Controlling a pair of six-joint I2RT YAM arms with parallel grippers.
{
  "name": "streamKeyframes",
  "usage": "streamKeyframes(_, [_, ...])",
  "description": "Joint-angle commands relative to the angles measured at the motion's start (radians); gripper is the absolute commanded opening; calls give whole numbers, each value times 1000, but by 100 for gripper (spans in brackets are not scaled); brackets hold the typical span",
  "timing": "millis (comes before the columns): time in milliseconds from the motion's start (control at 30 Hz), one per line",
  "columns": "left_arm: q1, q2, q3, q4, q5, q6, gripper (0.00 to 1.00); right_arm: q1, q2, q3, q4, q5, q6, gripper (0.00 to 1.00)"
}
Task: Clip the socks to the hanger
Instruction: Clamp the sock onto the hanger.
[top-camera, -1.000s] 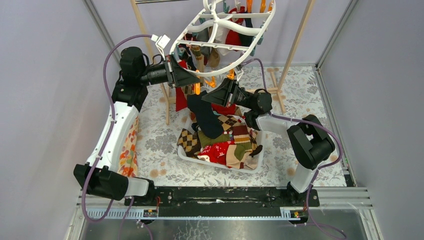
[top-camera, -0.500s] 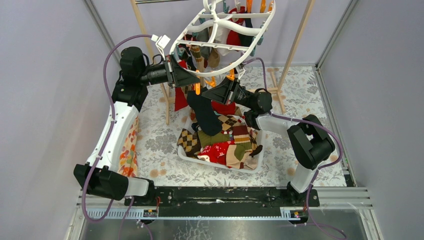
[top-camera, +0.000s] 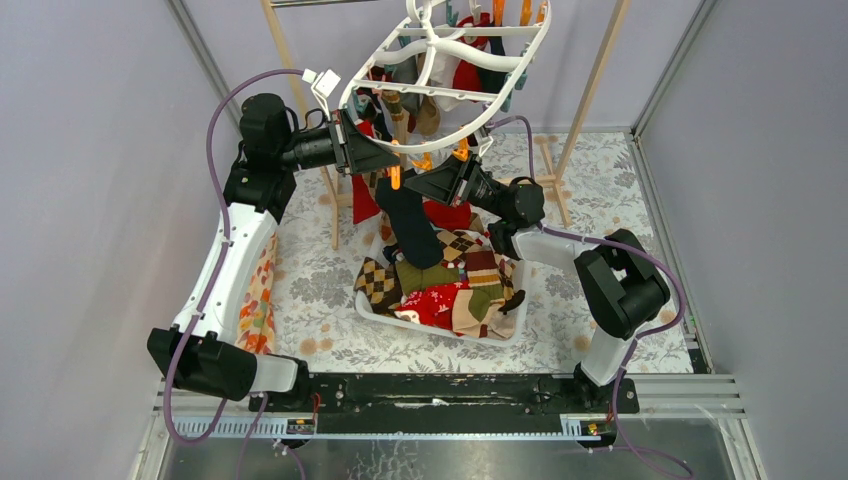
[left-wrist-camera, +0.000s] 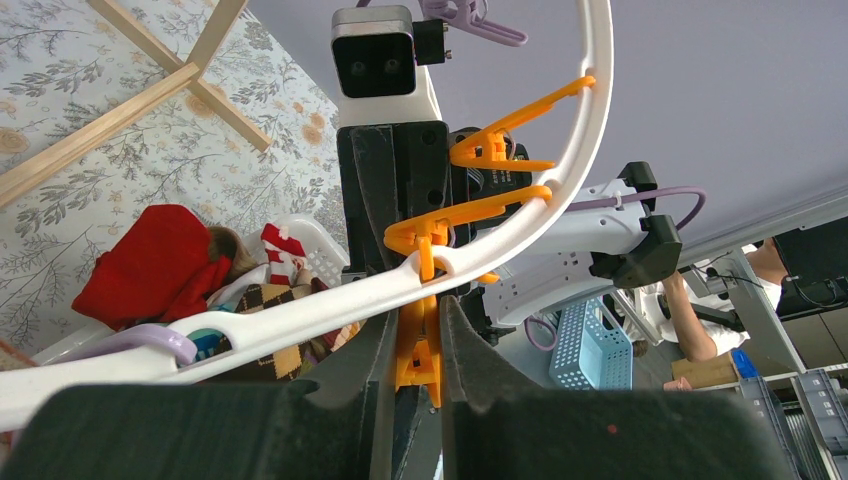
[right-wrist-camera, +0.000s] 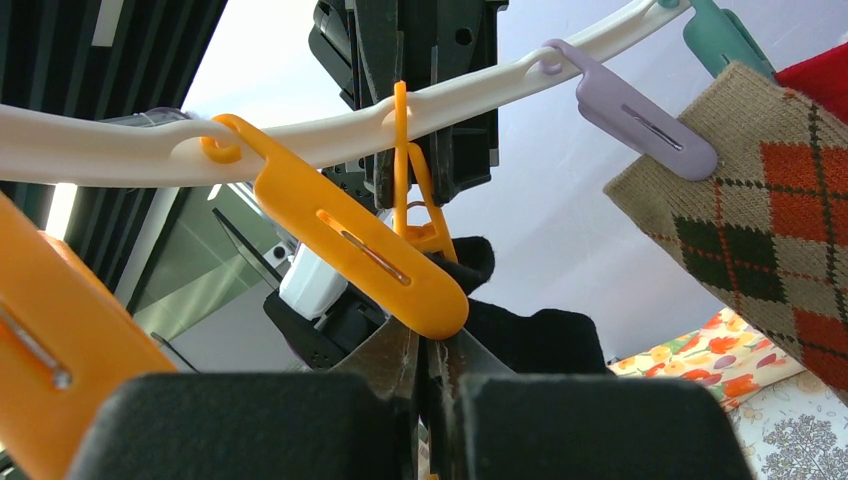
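The white oval hanger (top-camera: 440, 75) hangs at the back, with several socks clipped on it. My left gripper (top-camera: 393, 162) is shut on an orange clip (left-wrist-camera: 425, 350) under the ring's near edge (left-wrist-camera: 300, 310), squeezing it. My right gripper (top-camera: 410, 184) faces it, shut on the top of a dark navy sock (top-camera: 410, 228) that hangs down over the basket. In the right wrist view the sock's cuff (right-wrist-camera: 530, 335) sits just below the squeezed clip (right-wrist-camera: 420, 215), and a second orange clip (right-wrist-camera: 350, 245) lies across the fingertips (right-wrist-camera: 395, 355). More socks (top-camera: 445, 290) fill the basket.
The white basket (top-camera: 400, 318) stands on the floral cloth under both grippers. Wooden frame poles (top-camera: 590, 95) rise behind. A brown argyle sock (right-wrist-camera: 760, 180) hangs from a purple clip (right-wrist-camera: 640, 125) to the right. An orange floral cloth (top-camera: 258, 300) lies by the left arm.
My right gripper has moved slightly up with the dark sock, closer to the clip held by my left gripper. The left arm has barely moved.
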Motion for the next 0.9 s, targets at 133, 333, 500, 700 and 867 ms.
streamKeyframes(133, [2,3,4,45,19,1,12,7,-25,49,140,33,-14,0])
streamKeyframes(333, [2,-2,10,22,2,21,43,10,-28,54,139,29,-7,3])
streamKeyframes(500, [2,-15,-10,48,-3,3,54,9,-38,51,139,49,-2,12])
streamKeyframes(700, [2,-35,-11,-4,-33,56,87,9,-49,38,139,57,-4,19])
streamKeyframes(867, [3,-74,-2,-157,-163,238,96,9,-52,32,139,48,-5,29])
